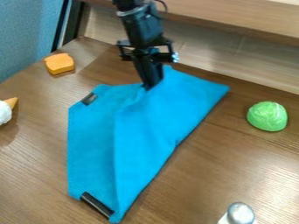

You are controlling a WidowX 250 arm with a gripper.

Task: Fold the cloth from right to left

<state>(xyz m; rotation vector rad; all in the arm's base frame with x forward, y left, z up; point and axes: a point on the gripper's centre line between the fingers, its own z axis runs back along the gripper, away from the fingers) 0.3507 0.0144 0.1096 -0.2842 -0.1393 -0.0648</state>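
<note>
"Folding step in hand; claw (151, 85)?"

"Clamped on the cloth (146, 131), I judge (slight bunching there); cloth's top lies near the counter's (234, 162) back edge. Next: I draw leftward, lower, release."

Soft shadows, pale glare (lower right) on the tabletop (265, 168)

Below me I have a brown wood-grain tabletop (204, 183). On it I see the blue cloth (149, 131) spread across the centre, an orange block (59, 64) at upper left, a white-and-tan cone (5, 113) at the left edge, a green ball-like toy (267, 116) at right, and a silver-topped object (240, 213) at lower right.
</note>
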